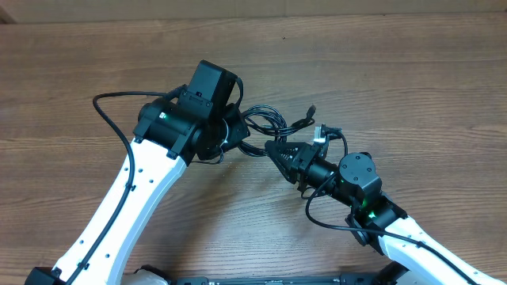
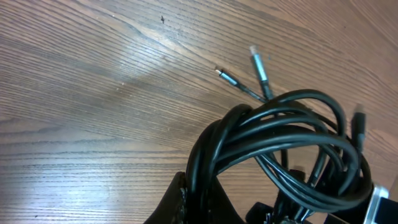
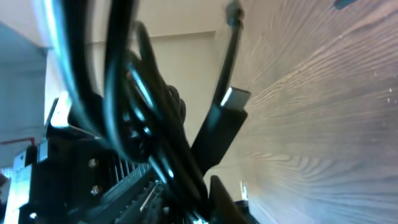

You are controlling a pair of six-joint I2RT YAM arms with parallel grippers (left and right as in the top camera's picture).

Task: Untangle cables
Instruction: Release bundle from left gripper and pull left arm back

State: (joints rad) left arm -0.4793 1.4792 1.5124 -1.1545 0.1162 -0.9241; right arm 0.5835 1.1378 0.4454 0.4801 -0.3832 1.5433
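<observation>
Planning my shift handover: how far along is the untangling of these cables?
Done: nothing; the cables are one tangled bundle, only plug ends sticking free. In hand: the left gripper grips the loops, the right gripper pinches strands beside it. Left: pulling every cord apart.

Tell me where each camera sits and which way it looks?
Overhead: above the table, facing straight down; left arm, right arm, cables between.
Left wrist: on the left arm, looking past its finger at the cables.
Right wrist: on the right arm, tipped sideways, cables close up, own fingers blurred.
Shared: all three see the cables.
</observation>
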